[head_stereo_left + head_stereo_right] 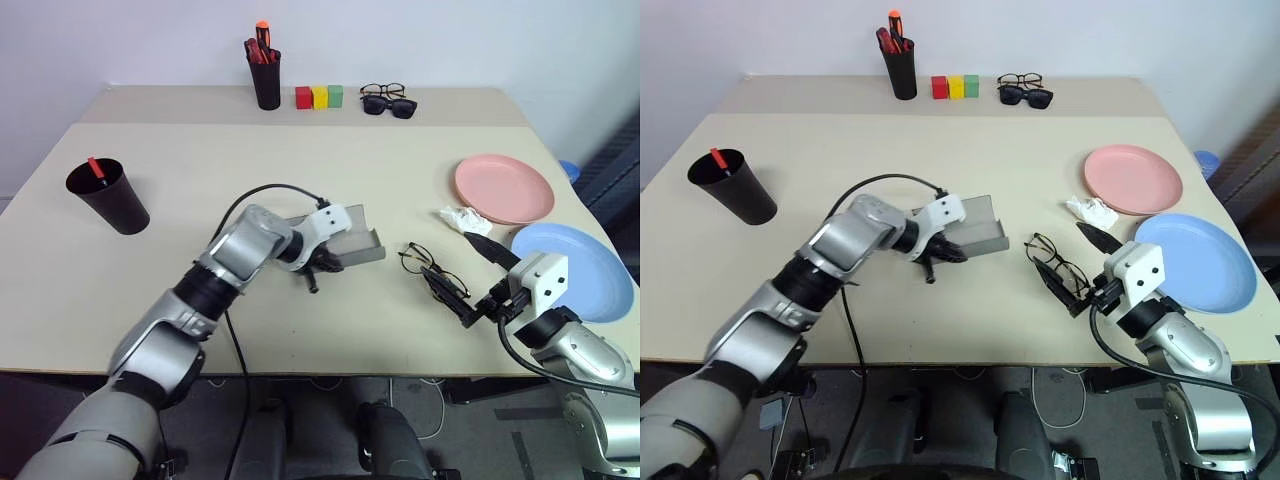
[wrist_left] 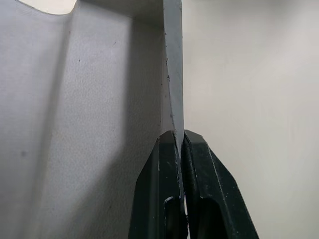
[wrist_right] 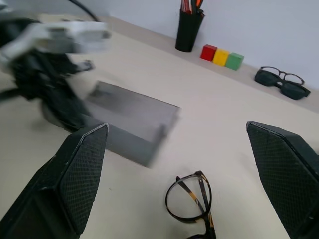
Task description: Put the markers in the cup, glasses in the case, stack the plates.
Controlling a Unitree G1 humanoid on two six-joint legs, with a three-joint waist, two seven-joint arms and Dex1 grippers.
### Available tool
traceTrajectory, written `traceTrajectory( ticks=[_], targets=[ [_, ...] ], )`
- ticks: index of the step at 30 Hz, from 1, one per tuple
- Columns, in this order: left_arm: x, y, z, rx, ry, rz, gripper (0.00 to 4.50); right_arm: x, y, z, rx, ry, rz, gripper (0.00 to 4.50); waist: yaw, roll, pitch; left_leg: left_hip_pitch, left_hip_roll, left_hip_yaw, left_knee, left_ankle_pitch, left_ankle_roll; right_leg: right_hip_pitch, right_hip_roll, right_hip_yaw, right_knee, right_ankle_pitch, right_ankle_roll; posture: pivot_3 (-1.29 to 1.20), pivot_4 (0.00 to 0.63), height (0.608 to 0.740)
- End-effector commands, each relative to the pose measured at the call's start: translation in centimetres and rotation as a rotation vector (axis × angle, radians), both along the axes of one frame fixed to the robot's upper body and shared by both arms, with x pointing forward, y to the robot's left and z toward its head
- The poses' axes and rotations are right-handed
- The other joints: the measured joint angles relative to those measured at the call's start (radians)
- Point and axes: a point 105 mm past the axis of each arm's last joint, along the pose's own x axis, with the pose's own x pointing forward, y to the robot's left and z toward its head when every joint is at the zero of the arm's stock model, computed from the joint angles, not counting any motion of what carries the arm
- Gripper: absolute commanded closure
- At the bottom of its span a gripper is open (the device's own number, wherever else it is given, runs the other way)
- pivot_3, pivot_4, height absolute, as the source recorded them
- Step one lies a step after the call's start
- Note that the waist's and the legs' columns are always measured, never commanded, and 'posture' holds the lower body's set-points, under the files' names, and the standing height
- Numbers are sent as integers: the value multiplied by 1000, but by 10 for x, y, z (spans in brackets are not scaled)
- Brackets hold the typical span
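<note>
Case (image 1: 355, 240) wall pinched in angled-down left hand (image 1: 318, 266); right hand (image 1: 478, 280) level, fingers spread.

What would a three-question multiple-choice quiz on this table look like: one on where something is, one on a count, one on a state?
1. Where do the wire-frame glasses lie?
A. in the case
B. on the table between case and blue plate
C. on the pink plate

2. How many coloured blocks stand at the back?
A. two
B. three
C. five

3. How is the left gripper?
A. shut on the case wall
B. open above the cup
C. holding a marker

Answers:
1 B: they rest on bare table, right of the case and left of the blue plate.
2 B: red, yellow and green in a row.
3 A: the left wrist view shows its fingers pinching the case's thin grey wall.
</note>
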Motion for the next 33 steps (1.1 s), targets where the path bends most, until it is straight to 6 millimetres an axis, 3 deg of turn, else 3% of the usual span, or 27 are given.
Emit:
traceTrajectory(
  ticks=[1, 13, 17, 23, 33],
  targets=[
    [-18, 2, 4, -8, -26, -141, 4466, -14, -1, 9, -11, -16, 39, 0, 9, 0, 0, 0, 0, 0, 0, 0, 0, 0, 0, 0, 0, 0, 0, 0, 150, 740],
    [-12, 13, 7, -88, -128, -215, 4466, -89, -56, -16, -100, 230, -31, 0, 8, 0, -1, 0, 0, 0, 1, -1, 0, 2, -1, 0, -3, -2, 3, 0, 150, 740],
    [-8, 16, 3, -75, -128, -201, 4466, -104, -67, -18, -115, 259, -58, 0, 6, 1, -1, 0, 1, 1, 1, -1, 0, 2, -1, 0, -3, -2, 3, 0, 150, 740],
    [-11, 14, 5, -68, -112, -231, 4466, -108, -68, -14, -121, 259, -59, 0, 8, 2, -2, 0, 1, 1, 0, -1, 0, 3, -1, 0, -9, -1, 2, 0, 150, 740],
    [-15, 11, 6, 38, -91, -238, 4466, -96, -58, -10, -117, 235, -41, 0, 10, 3, -2, -2, 1, 2, 0, -2, 2, 4, -1, 0, -12, -1, 2, 0, 150, 740]
  ],
)
